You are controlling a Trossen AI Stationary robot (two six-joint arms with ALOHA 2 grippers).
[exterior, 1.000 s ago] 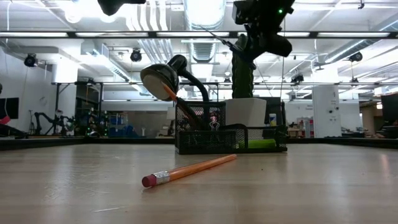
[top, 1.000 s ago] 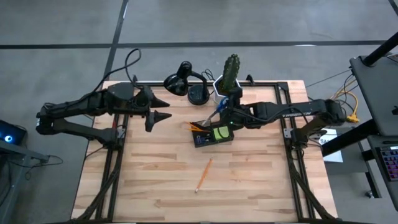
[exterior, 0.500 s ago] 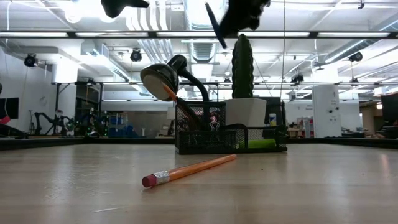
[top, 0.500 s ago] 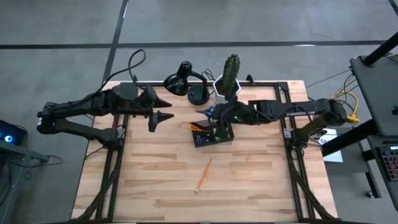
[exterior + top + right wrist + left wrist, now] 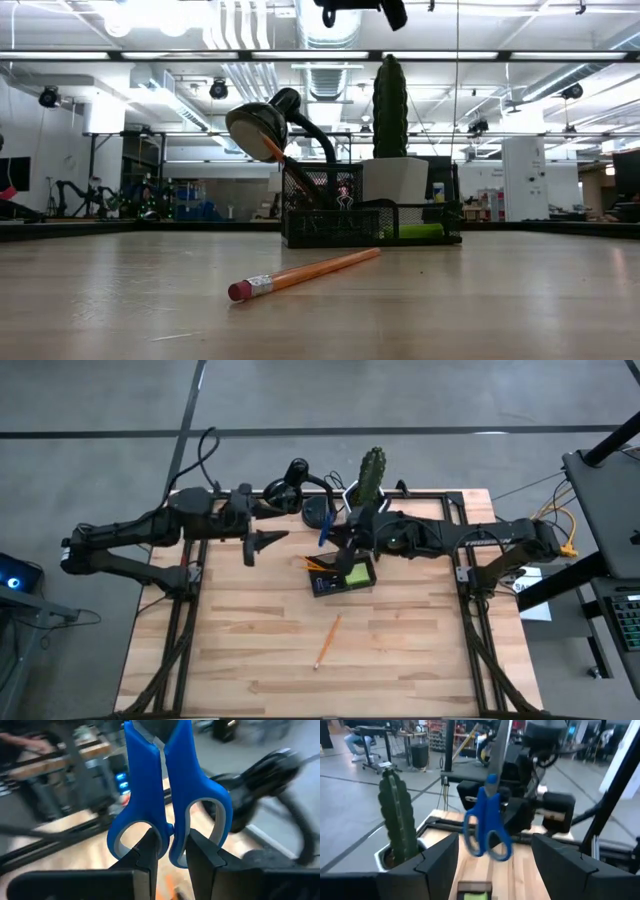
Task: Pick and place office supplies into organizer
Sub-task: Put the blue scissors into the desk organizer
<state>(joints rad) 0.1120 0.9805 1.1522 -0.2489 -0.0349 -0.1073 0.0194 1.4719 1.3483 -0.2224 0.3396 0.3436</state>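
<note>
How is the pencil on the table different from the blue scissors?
The pencil is orange and lies flat on the table, untouched. The scissors are blue-handled and hang in the air, gripped by the right tool. The pencil is straight; the scissors have loop handles. Both are outside the organizer.

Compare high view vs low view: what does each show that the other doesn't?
Only high: the blue-handled scissors clamped in the right gripper above the organizer, and the open left gripper waiting near the lamp.

Only low: the pencil's pink eraser end, the organizer's mesh wall and the room behind; just a dark piece of an arm at the top edge.

Both: loose orange pencil on the table, organizer, lamp, cactus.
</note>
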